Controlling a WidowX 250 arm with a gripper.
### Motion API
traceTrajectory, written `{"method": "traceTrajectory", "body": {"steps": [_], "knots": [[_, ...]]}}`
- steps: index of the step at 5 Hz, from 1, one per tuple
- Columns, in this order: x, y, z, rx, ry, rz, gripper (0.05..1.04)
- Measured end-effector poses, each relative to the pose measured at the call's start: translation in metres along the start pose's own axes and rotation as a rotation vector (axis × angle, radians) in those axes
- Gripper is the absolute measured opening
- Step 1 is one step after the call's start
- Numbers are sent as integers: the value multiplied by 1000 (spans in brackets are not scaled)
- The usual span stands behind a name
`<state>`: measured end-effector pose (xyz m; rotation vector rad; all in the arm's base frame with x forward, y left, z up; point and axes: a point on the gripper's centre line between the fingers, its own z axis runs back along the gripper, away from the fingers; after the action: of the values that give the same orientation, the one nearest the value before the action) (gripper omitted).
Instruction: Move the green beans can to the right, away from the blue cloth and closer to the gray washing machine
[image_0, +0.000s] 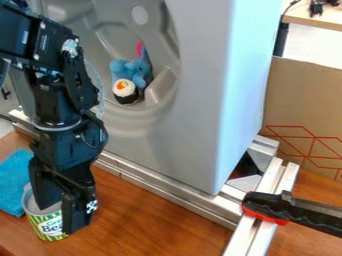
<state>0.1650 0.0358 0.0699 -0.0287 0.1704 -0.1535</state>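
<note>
Two fingers of your black gripper (58, 220) stand well apart at the counter's (150, 215) near left corner, one at the open mouth of a green-and-white can (49, 228), the other along its right side; you can't tell whether either touches it. Your can stands beside a blue cloth (15, 181) at the left edge. Behind your arm (60, 95), a blue plush toy (137, 71) and a toy sushi roll (125, 90) sit in the grey machine's (198, 100) round recess. To your right, a black-and-red clamp (290, 210) crosses metal rails (252, 234).

Glossy wood tabletop (155, 212), brushed metal rails (163, 189), matt blue cloth (13, 181)
</note>
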Motion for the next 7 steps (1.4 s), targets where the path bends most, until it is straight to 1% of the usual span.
{"method": "traceTrajectory", "body": {"steps": [1,2,3,4,5,6,7], "knots": [[-1,0,-2,-3,12,-1,999],[-17,14,-3,41,95,7,999],[-33,32,1,131,186,82,999],[-43,51,-12,104,271,150,999],[-51,67,-37,63,377,134,999],[-46,80,-46,113,360,96,999],[-37,85,-52,129,303,32,999]]}}
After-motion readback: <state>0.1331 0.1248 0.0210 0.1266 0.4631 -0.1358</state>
